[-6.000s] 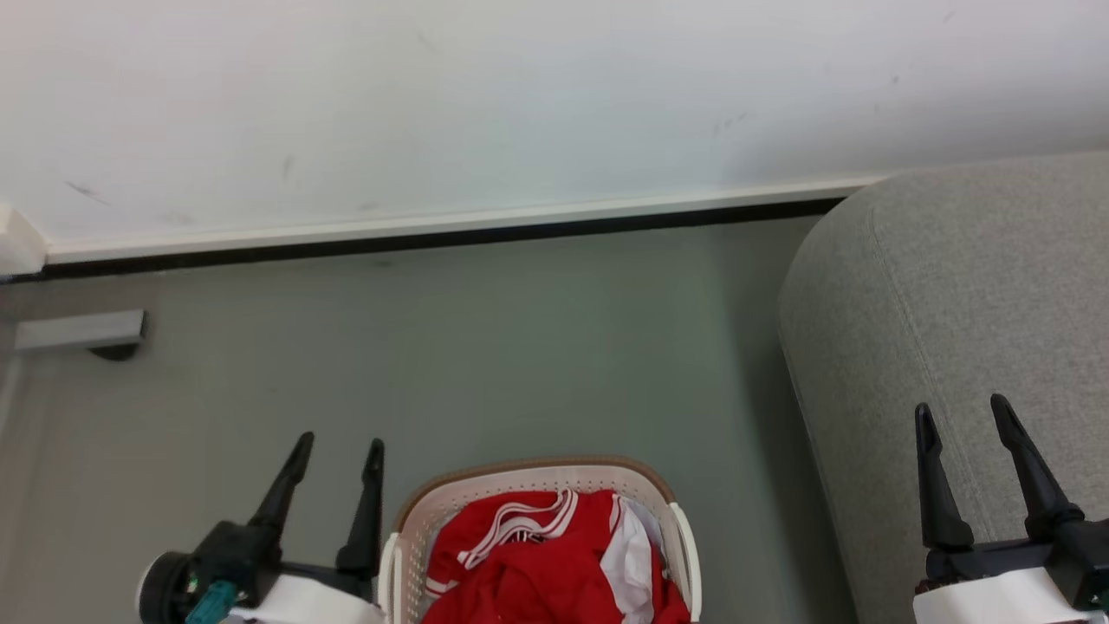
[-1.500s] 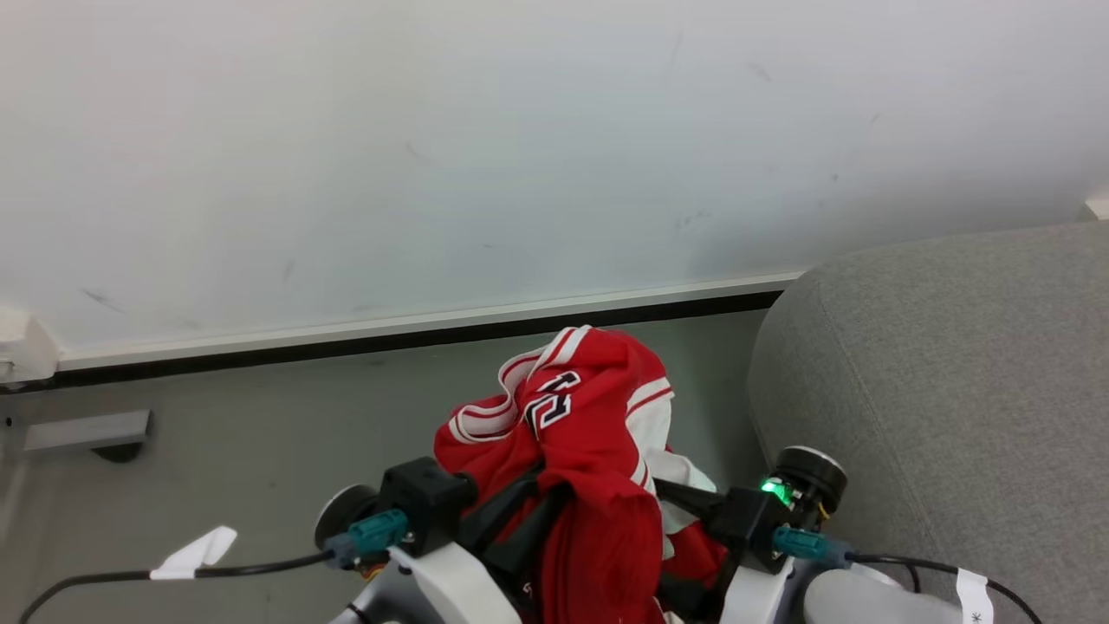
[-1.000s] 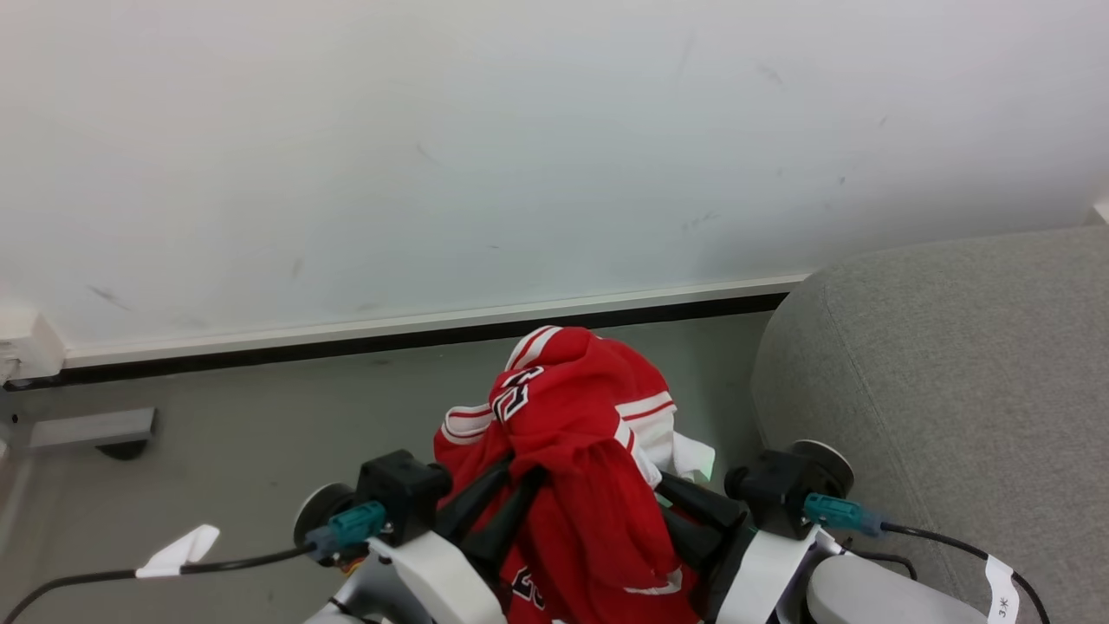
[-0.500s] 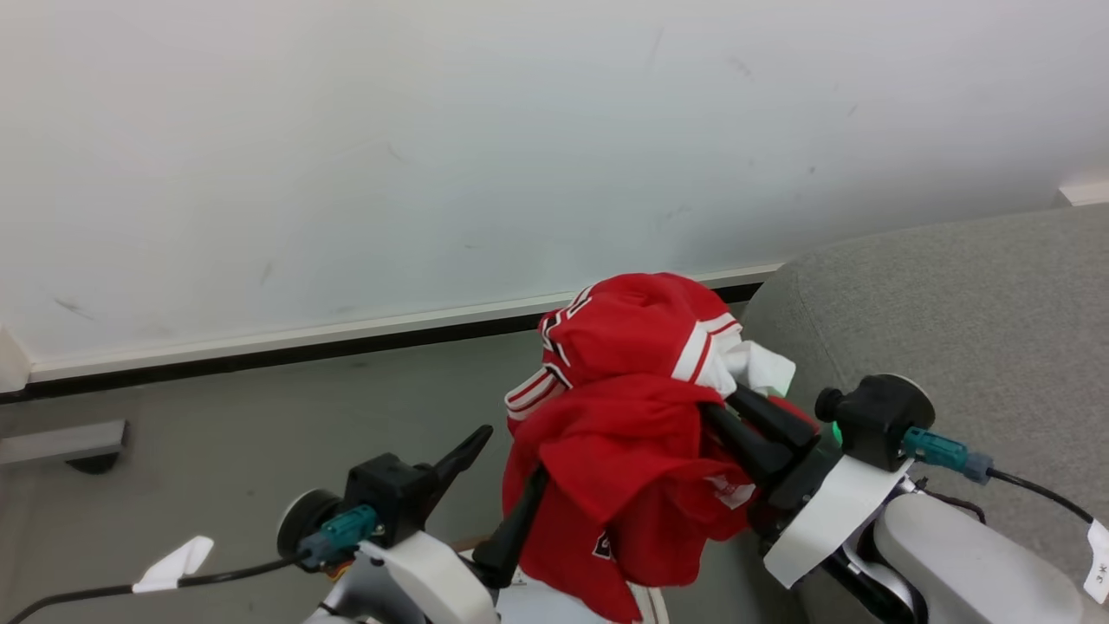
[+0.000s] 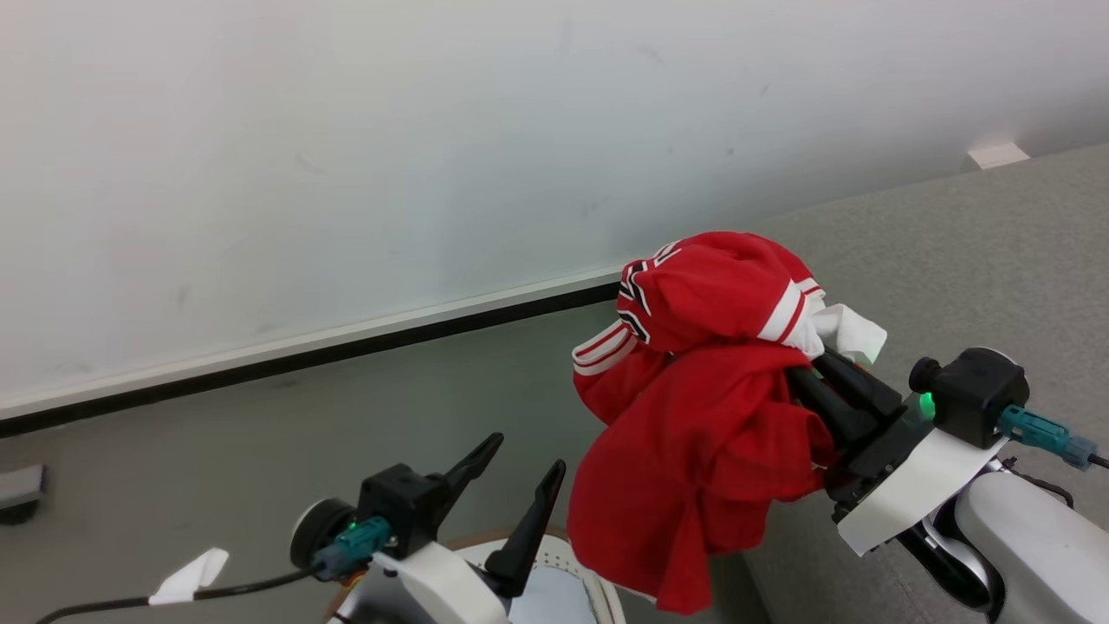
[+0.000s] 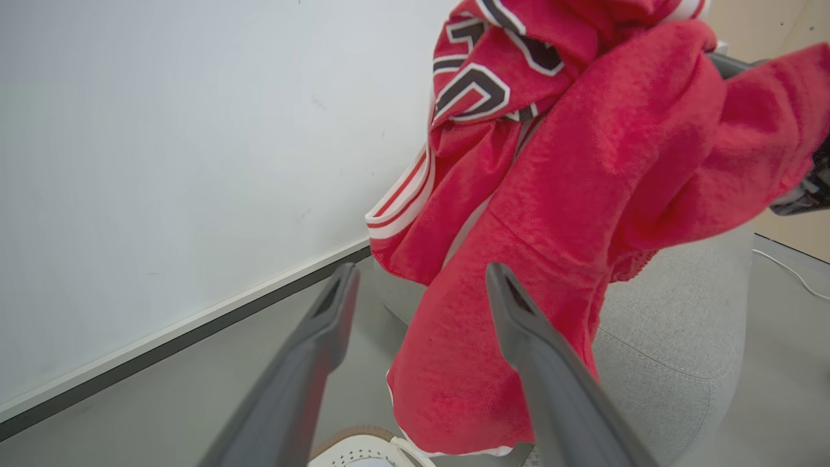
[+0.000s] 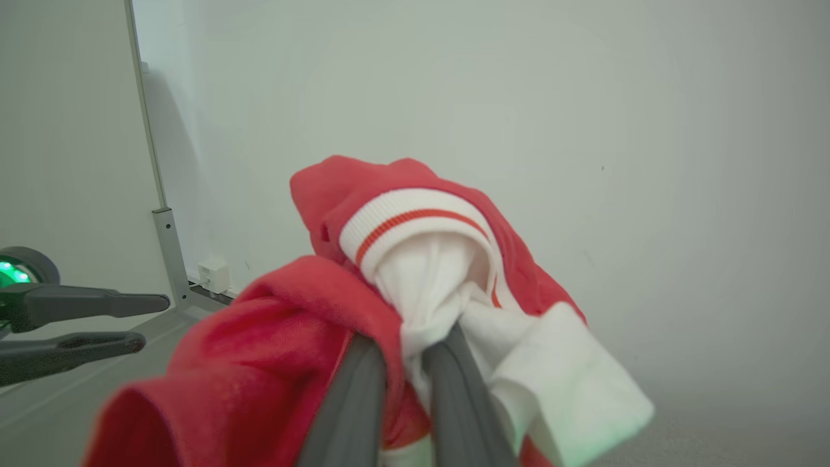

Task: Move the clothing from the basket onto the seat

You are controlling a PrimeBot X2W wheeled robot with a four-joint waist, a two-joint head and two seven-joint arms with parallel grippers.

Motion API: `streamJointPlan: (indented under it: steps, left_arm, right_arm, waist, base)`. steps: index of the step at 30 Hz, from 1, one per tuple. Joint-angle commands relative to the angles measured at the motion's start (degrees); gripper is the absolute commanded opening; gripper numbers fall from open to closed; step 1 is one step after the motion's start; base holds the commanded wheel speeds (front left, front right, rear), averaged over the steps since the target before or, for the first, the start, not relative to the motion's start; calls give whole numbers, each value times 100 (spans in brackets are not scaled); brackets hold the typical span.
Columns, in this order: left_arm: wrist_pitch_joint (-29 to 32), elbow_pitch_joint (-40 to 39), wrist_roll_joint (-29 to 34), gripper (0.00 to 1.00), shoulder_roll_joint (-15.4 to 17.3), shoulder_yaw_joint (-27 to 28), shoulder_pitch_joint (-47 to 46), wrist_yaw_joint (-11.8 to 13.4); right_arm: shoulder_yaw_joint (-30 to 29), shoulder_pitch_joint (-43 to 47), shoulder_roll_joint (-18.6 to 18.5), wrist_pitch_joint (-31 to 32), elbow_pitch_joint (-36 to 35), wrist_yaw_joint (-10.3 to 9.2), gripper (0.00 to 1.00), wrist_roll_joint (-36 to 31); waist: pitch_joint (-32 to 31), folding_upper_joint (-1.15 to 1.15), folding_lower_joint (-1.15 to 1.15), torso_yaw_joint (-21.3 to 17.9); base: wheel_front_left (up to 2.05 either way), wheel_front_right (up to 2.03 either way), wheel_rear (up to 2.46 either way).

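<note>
2 claws were buried in the clothing [image 5: 702,407] 1 second ago; now 1 carries it. My left gripper [image 5: 527,453] has let go and sits low above the basket [image 5: 582,557], fingers spread wide with nothing between them. My right gripper [image 5: 819,374] has swung the bundle up and to the right, so it hangs in the air at the near edge of the seat [image 5: 953,260] instead of over the floor [image 5: 260,451]. My head has turned that way too, so part of the shift is the camera's. 6 seconds ago the garment lay in the basket. It is fully out now, and I judge the lift done and the carry well along, with the set-down and release left. My right fingers are almost shut, pinching a twist of white trim and red fabric near the top of the bundle. The garment is bright red and soft, bunched into a lump above my fingers. It has white cuffs striped red, black-and-white lettering on a fold, and a long red tail drooping toward the basket rim. Whether that tail brushes the seat's side I cannot tell.
</note>
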Motion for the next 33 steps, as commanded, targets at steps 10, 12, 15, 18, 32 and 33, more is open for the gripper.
streamJointPlan:
  steps: [10,12,15,18,32,33]
  left_arm:
    - [-80,33,66,100,-100,-138,-37,14]
    - [-72,21,82,100,-105,-166,-73,6]
    - [-20,-45,133,100,-95,-216,-186,-26]
    - [55,-147,209,100,-54,-264,-373,-77]
    - [495,-558,698,100,-35,-517,-2037,-536]
    - [497,-550,739,100,-33,-526,-2128,-546]
  right_arm:
    - [-350,223,-338,-22,-138,-14,0,-18]
    - [-455,259,-382,-21,-163,-14,0,19]
    - [-689,235,-428,-22,-198,-14,0,-31]
    - [-1047,209,-378,-21,-190,-14,0,-121]
    - [-4134,-1007,-203,-21,156,-14,0,-548]
    - [-4360,-1155,-230,-20,215,-14,0,-642]
  waist:
    - [185,0,0,-806]
    - [251,0,0,-921]
    - [470,0,0,-1033]
    - [780,0,0,-1084]
    - [2882,0,0,-500]
    - [3010,0,0,-447]
  base:
    - [0,0,0]
    - [0,0,0]
    - [0,0,0]
    - [0,0,0]
    - [0,0,0]
    - [0,0,0]
